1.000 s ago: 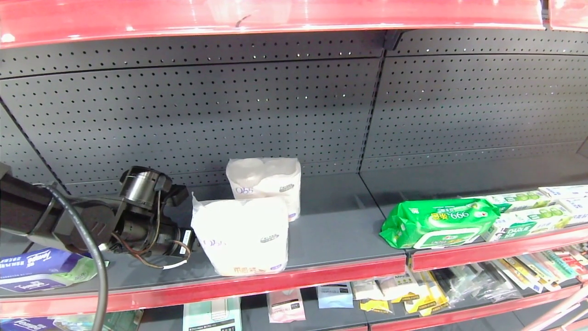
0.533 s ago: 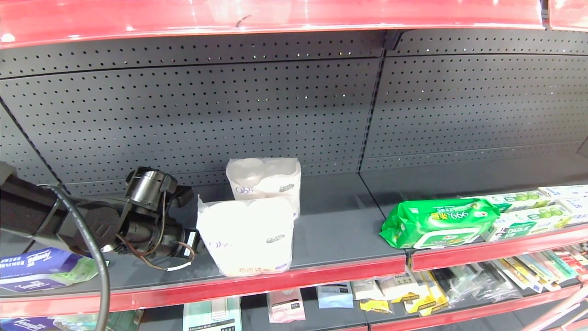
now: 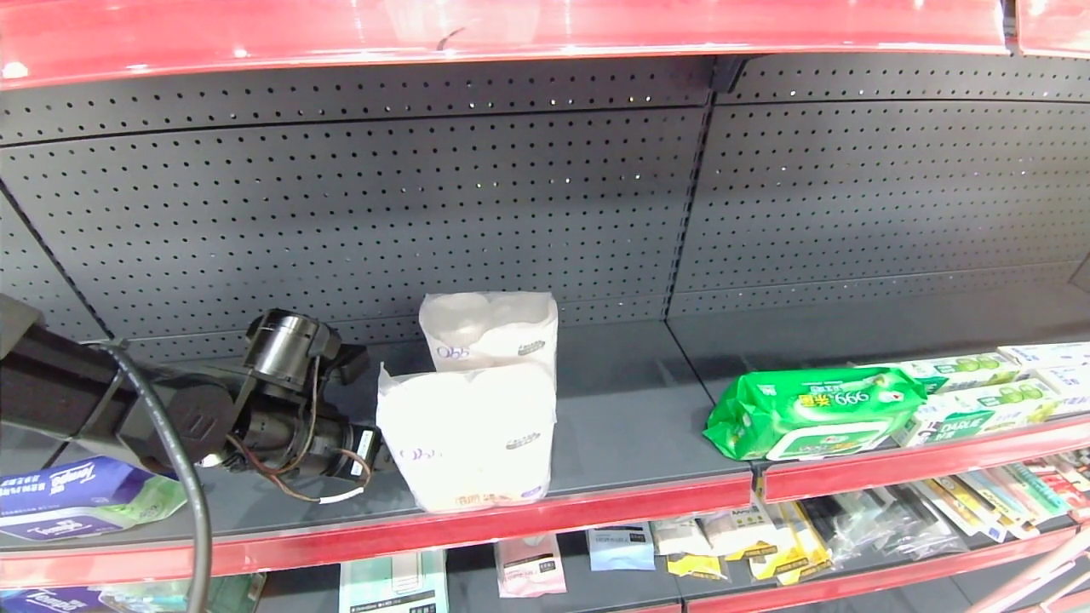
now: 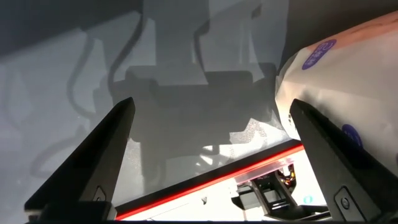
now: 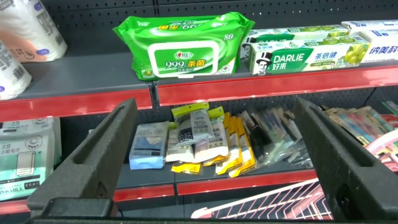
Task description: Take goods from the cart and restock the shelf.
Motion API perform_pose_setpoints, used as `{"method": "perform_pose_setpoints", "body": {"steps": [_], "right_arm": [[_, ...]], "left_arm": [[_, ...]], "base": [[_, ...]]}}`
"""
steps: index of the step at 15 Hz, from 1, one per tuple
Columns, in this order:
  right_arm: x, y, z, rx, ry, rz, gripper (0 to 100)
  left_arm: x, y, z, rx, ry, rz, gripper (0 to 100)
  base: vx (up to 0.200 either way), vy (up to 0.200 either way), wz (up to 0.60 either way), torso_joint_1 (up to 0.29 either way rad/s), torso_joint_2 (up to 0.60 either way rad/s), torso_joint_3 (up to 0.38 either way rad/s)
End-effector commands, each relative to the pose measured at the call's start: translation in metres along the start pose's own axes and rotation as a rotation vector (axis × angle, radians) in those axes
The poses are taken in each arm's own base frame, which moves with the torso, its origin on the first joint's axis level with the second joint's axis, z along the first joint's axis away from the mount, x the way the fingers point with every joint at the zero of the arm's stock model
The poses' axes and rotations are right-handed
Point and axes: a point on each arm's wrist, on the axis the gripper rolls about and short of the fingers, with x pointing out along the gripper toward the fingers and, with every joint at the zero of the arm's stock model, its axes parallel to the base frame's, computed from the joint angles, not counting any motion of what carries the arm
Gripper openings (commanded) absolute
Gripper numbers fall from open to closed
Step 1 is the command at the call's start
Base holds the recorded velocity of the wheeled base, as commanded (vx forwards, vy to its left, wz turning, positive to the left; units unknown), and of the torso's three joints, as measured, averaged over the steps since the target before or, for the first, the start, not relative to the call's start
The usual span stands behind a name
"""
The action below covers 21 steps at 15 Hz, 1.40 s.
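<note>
The left arm (image 3: pixel 162 417) is black with a silver cylindrical joint (image 3: pixel 285 338), loose brown wires (image 3: pixel 294 472) and a wedge-fingered end effector (image 4: pixel 208 165).

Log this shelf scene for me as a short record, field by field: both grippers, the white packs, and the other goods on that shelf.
left gripper: open, low over the shelf; the front pack is outside one finger, not between them
right gripper: open, empty, facing the shelf front
front white pack: upright at the shelf's front edge
rear white pack: upright, right behind the front one
green wipes pack: standing on its long side, to the right
blue tissue pack: lying at far left
</note>
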Motion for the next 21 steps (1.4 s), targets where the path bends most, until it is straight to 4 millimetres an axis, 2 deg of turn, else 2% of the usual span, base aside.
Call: {"method": "perform_pose_setpoints", "body": {"steps": [1,15,17,18,20,21], "right_arm": [[0.000,0.000,0.000,0.000,0.001,0.000,100],[0.000,0.000,0.000,0.000,0.001,0.000,100],[0.000,0.000,0.000,0.000,0.001,-0.002,100],[0.000,0.000,0.000,0.000,0.001,0.000,100],[0.000,0.000,0.000,0.000,0.001,0.000,100],[0.000,0.000,0.000,0.000,0.001,0.000,100]], "left_arm": [[0.000,-0.001,0.001,0.003,-0.003,-0.003,100],[-0.004,-0.003,0.000,0.010,-0.006,0.005,100],[-0.024,0.009,0.009,-0.005,-0.084,0.050,100],[-0.042,0.015,0.018,-0.002,-0.155,0.069,100],[-0.072,0.025,0.021,0.004,-0.246,0.099,100],[-0.095,0.029,0.019,0.013,-0.310,0.120,100]], "base": [[0.000,0.000,0.00,0.000,0.00,0.000],[0.000,0.000,0.00,0.000,0.00,0.000],[0.000,0.000,0.00,0.000,0.00,0.000],[0.000,0.000,0.00,0.000,0.00,0.000],[0.000,0.000,0.00,0.000,0.00,0.000],[0.000,0.000,0.00,0.000,0.00,0.000]]}}
